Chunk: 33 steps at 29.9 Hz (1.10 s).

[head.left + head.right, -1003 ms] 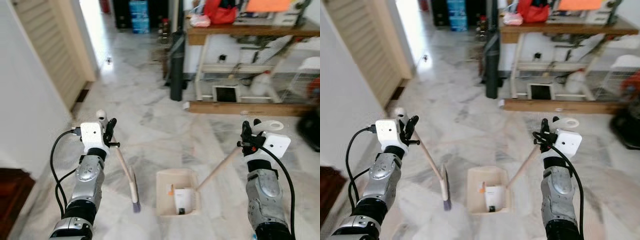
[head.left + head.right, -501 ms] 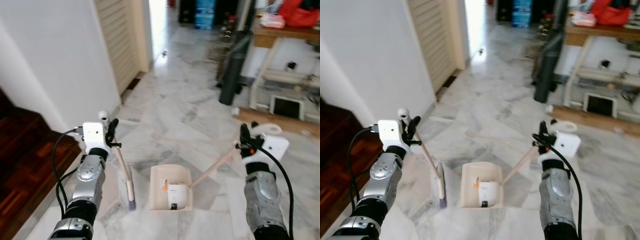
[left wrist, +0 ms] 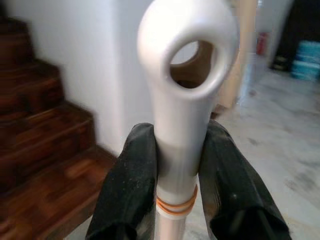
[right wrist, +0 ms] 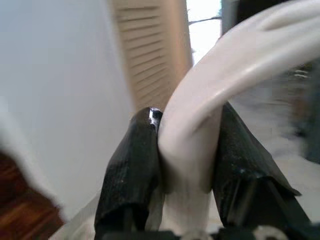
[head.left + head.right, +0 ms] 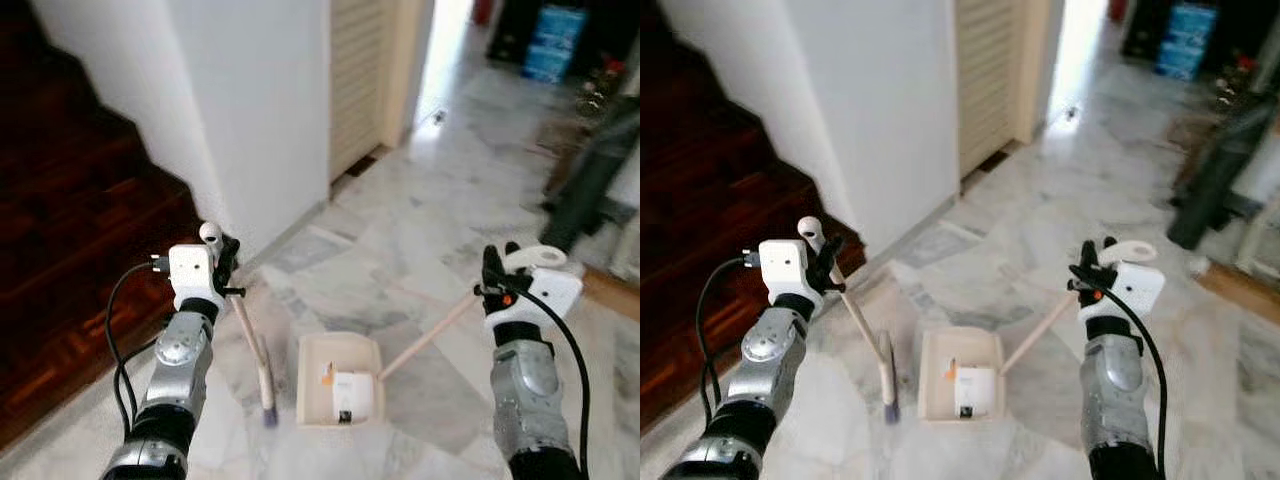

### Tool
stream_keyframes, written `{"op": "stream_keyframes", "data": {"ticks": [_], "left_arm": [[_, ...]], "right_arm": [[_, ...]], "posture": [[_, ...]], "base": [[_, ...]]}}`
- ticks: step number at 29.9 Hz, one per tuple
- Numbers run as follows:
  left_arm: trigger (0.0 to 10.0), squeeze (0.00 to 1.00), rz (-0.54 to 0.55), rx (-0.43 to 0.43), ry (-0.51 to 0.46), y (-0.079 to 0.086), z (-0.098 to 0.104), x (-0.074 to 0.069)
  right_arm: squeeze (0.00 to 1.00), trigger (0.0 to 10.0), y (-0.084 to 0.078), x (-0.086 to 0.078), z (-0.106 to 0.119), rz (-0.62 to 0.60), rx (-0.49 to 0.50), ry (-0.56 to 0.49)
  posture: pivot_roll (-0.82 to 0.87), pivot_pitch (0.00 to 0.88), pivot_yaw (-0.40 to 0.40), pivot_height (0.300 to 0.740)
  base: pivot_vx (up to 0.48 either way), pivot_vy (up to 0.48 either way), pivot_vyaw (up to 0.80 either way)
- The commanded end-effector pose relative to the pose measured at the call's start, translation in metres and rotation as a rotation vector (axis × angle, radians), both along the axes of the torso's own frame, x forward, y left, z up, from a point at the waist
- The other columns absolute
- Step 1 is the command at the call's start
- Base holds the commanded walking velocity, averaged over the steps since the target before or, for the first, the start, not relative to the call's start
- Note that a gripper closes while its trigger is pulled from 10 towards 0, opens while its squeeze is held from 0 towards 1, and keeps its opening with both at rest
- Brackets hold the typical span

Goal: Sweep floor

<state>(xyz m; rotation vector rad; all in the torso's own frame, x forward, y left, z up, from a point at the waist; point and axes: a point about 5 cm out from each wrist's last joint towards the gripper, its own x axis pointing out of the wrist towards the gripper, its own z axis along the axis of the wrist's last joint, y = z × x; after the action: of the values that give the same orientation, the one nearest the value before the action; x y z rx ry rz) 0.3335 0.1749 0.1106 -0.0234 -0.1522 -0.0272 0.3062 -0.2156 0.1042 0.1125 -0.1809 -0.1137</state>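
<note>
Broom [image 5: 262,372] hangs lower left of centre in the left eye view, its head touching the marble floor [image 5: 420,240] just beside the dustpan [image 5: 338,382]. The left gripper [image 5: 224,262] is clamped on the broom's handle near its looped top, both black fingers [image 3: 131,185] pressed against the white shaft. From there the handle slopes down and toward the middle of the frame to the bristles. The right gripper [image 5: 492,275] is clamped on the dustpan's white handle end, and its wooden stick [image 5: 428,336] runs down leftward to the pan, which sits flat on the floor at lower centre with a white scrap and small bits inside.

Beyond the tools, a white wall [image 5: 250,110] fills the upper left, dark wooden stairs [image 5: 70,230] lie at far left, and a louvred door [image 5: 365,70] stands upper centre.

Risks, as I judge them: the broom head is close to the stair edge and wall, so a wide stroke could knock the wall or push dust onto the wood. The pan already carries litter; tilting it by lifting the right arm could spill that. Both grips are near the handle ends, so either tool could swing or twist in the fingers
</note>
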Motion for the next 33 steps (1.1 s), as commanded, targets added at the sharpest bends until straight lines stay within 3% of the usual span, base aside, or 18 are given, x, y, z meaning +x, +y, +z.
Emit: {"op": "stream_keyframes", "data": {"ticks": [1,26,33], "left_arm": [[10.0,0.0,-0.001,0.024,-0.043,0.0026,0.0117,0.0017],[10.0,0.0,0.004,0.011,-0.019,0.0044,0.0095,-0.0037],[10.0,0.0,0.003,0.004,-0.009,0.0034,0.0096,-0.002]], "right_arm": [[0.0,10.0,0.0046,0.0038,0.0114,0.013,0.009,-0.053],[0.0,10.0,0.0055,0.002,0.0079,0.013,0.027,-0.039],[0.0,10.0,0.0004,0.0033,0.007,-0.019,0.091,-0.032]], "posture": [[-0.07,0.0,0.009,0.74],[-0.06,0.0,0.009,0.74],[-0.07,0.0,0.013,0.74]], "base": [[0.0,0.0,0.78],[0.0,0.0,0.78],[0.0,0.243,0.0]]}}
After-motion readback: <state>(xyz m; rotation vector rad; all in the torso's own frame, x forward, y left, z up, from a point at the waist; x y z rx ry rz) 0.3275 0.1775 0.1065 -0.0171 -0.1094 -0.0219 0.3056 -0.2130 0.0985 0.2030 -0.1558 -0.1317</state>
